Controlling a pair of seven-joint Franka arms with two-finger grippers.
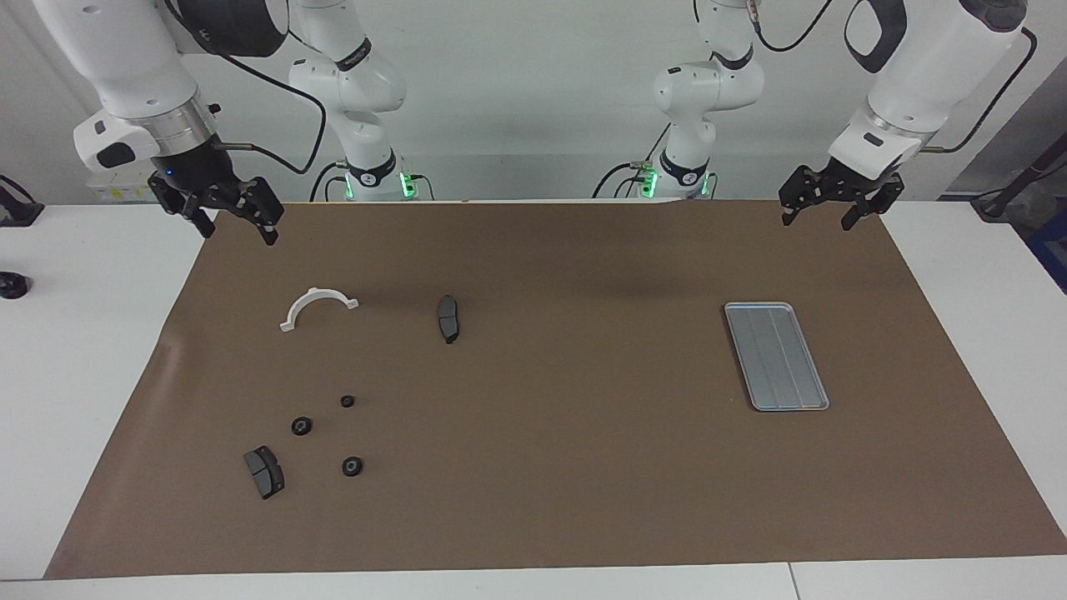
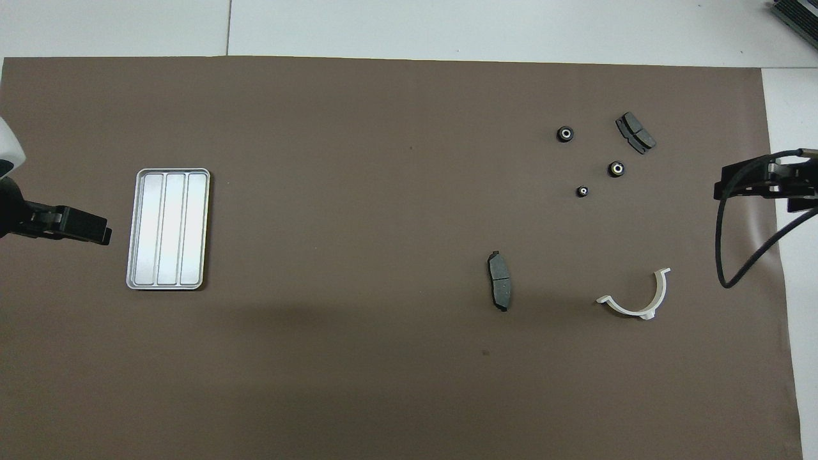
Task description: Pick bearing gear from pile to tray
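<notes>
The pile lies toward the right arm's end of the table. It has three small black bearing gears [image 1: 348, 401] [image 1: 302, 427] [image 1: 352, 467], the same three in the overhead view [image 2: 582, 191] [image 2: 616, 168] [image 2: 565, 134]. The silver tray [image 1: 775, 356] [image 2: 167, 229] lies bare toward the left arm's end. My right gripper [image 1: 237, 229] [image 2: 722, 188] hangs open in the air over the mat's edge, holding nothing. Beside the tray, my left gripper [image 1: 817, 221] [image 2: 102, 233] waits open and empty over the mat.
Two dark brake pads [image 1: 448, 318] [image 1: 264, 472] and a white half-ring bracket [image 1: 318, 307] lie among the pile. A brown mat [image 1: 550, 467] covers the table. A black cable [image 2: 725, 255] loops from the right arm. A small black object [image 1: 12, 286] sits on the white table.
</notes>
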